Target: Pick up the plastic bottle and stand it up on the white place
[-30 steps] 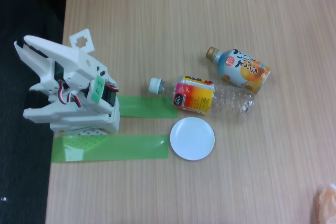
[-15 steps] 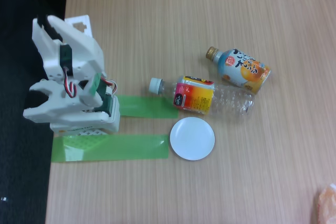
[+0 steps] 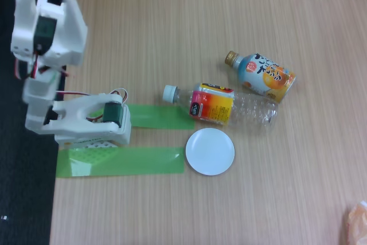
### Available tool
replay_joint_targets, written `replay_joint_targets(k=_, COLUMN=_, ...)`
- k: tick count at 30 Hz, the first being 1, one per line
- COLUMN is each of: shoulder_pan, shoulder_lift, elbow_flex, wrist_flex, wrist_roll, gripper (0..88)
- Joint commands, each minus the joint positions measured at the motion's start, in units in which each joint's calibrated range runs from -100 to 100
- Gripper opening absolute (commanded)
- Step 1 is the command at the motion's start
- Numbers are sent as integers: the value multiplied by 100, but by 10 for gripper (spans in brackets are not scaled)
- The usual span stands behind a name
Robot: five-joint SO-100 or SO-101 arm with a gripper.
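Note:
The plastic bottle [image 3: 221, 106] lies on its side in the middle of the wooden table. Its white cap points left and its yellow-orange-pink label faces up. Just below it in the fixed view lies the white place [image 3: 210, 151], a round flat disc with nothing on it. My white arm [image 3: 50, 32] is folded high over its base [image 3: 92, 124] at the table's left edge, well left of the bottle. The gripper end [image 3: 49, 4] faces the camera. Its fingers cannot be made out, and nothing shows in them.
A shorter blue-and-orange bottle [image 3: 262, 74] with a gold cap lies up and right of the clear one, close to it. Two green tape strips [image 3: 160, 117] [image 3: 123, 160] run right from the base. An orange object [image 3: 356, 222] sits at the lower right corner. The table edge is at the left.
The arm has unfolded from its low resting pose and swung its upper part upward, towards the top left of the view. The bottles and the disc have not moved.

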Motion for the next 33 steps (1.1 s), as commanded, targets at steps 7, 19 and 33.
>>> replay_joint_targets(k=7, shoulder_pan=47, shoulder_lift=1445, elbow_flex=-1776, wrist_flex=3505, wrist_roll=548, gripper=368)
replay_joint_targets(k=19, shoulder_pan=40, shoulder_lift=4511, elbow_flex=-5026, wrist_flex=6500, wrist_roll=1005, gripper=372)
replay_joint_targets(k=33, shoulder_pan=40, shoulder_lift=4519, elbow_flex=-5062, wrist_flex=6535, wrist_roll=1010, gripper=369)
